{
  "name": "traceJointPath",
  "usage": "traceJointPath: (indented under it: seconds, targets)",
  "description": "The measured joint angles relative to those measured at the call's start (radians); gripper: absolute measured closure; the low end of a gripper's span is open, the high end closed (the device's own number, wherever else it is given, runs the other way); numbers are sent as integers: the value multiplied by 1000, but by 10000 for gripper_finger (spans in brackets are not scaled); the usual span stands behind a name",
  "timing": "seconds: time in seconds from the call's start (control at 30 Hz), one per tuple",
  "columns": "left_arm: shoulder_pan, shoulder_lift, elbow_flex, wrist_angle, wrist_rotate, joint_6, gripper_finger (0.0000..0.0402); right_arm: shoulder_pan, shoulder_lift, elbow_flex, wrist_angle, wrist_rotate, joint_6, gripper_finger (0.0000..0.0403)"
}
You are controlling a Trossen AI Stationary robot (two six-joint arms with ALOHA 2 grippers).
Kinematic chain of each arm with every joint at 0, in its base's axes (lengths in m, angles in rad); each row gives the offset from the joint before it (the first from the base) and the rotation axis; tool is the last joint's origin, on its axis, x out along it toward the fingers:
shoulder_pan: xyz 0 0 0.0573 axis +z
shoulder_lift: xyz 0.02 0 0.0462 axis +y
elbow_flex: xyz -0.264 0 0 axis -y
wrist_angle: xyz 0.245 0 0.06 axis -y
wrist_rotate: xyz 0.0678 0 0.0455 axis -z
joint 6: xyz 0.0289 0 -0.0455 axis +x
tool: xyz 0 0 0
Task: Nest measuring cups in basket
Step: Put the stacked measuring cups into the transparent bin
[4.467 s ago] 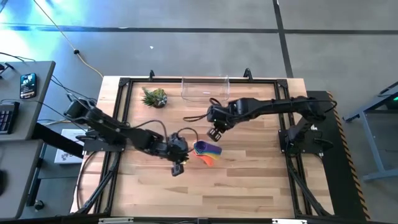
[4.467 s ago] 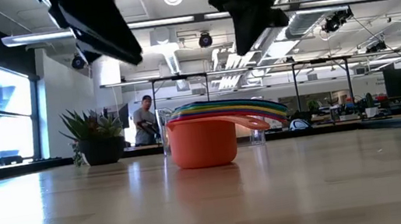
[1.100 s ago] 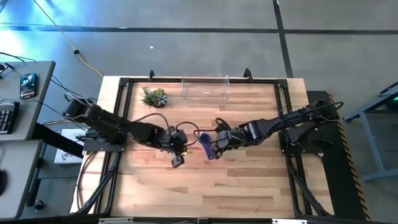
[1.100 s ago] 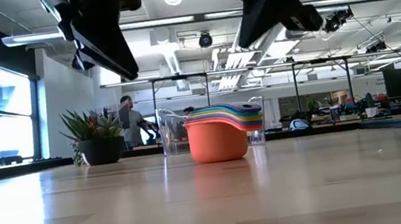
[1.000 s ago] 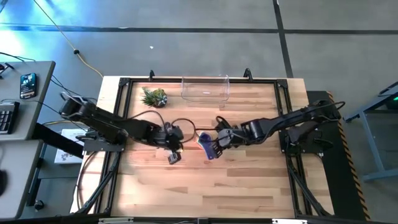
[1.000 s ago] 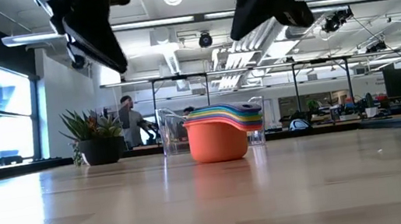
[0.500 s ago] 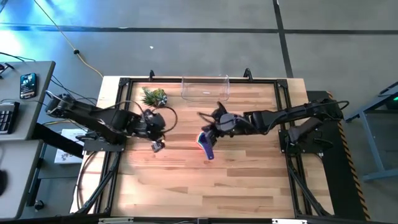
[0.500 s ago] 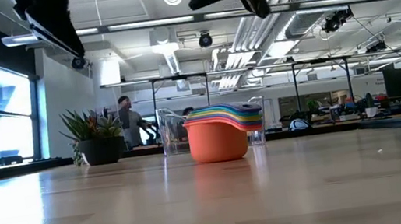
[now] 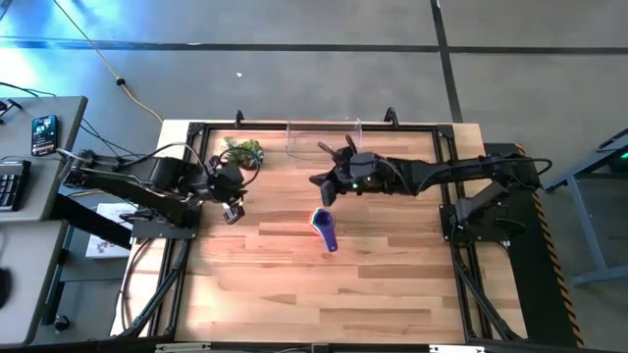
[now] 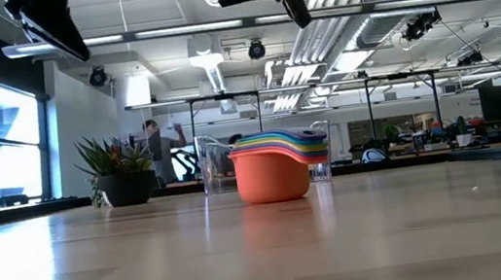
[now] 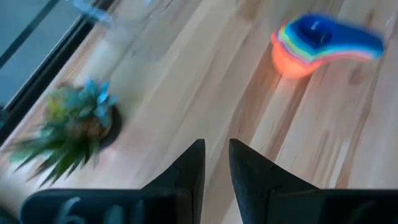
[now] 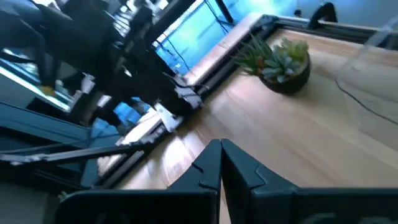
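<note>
The measuring cups (image 9: 325, 227) stand nested in one stack on the table's middle. The purple one is on top with its handle toward the near edge, and the orange bowl (image 10: 271, 178) rests on the wood. The clear basket (image 9: 324, 138) sits at the far edge, apart from the stack. My left gripper (image 9: 233, 212) hovers left of the stack near the plant, its fingers (image 11: 194, 167) a narrow gap apart with nothing between them. My right gripper (image 9: 317, 184) hangs shut above the table between the basket and the stack, its fingers (image 12: 211, 163) together.
A small potted plant (image 9: 243, 150) stands at the far left, left of the basket. Black frame rails (image 9: 196, 137) run along the table's edges. Bare wood (image 9: 324, 294) lies between the stack and the near edge.
Both grippers have risen and drawn away from the stack. The left has gone toward the table's left edge and the plant. The right has gone toward the far edge and the basket, tipping up closer to level. The stack has shifted a little and turned, its handle now toward the near edge.
</note>
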Motion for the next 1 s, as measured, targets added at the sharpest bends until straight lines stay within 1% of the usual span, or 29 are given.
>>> traceJointPath:
  seconds: [0.1,0.17,0.2,0.27,0.33,0.37,0.47,0.57,0.7,0.87,1.0]
  targets:
    - [17,-32,0,-19,-1,20,339,-27,0,0,74,-50,-14,402]
    - [29,-55,-2,-39,-3,23,339,-42,0,0,113,-55,-18,402]
    - [35,-60,-2,-45,-3,29,339,-51,0,0,130,-74,-10,402]
    - [40,-77,0,-40,-3,38,339,-73,0,0,159,-147,-18,402]
    - [46,-90,-1,-44,-3,50,339,-84,0,0,185,-174,-49,402]
    - [47,-93,-1,-38,-3,53,339,-85,0,0,196,-168,-57,402]
    - [47,-105,-1,-41,-2,55,339,-84,0,0,212,-100,-114,402]
    - [47,-111,-1,-41,-2,53,339,-92,0,0,234,-95,-143,393]
    - [47,-113,-1,-40,-1,45,339,-120,0,0,258,-134,-157,355]
    - [47,-112,-1,-40,-1,29,339,-154,0,0,300,-184,-175,282]
    - [47,-112,-1,-40,-6,-3,339,-177,0,0,330,-191,-158,218]
